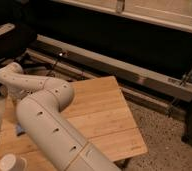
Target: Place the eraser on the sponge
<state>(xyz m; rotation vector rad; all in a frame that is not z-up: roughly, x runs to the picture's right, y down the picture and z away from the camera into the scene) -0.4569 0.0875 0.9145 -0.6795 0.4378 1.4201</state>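
Note:
My white arm (pixel 49 117) sweeps from the bottom centre up over the left half of the wooden table (pixel 104 115) and bends left to a joint (pixel 9 75) near the table's far left edge. The gripper is hidden behind and below the arm on the left side, so it does not show. A small sliver of the blue-grey sponge (pixel 20 131) peeks out at the arm's left edge, lying on the table. The eraser is hidden from view.
A white round object (pixel 11 163) sits at the table's near left corner. A long metal rail (pixel 139 75) runs along the floor behind the table. A dark office chair (pixel 6 35) stands at the far left. Speckled floor lies to the right.

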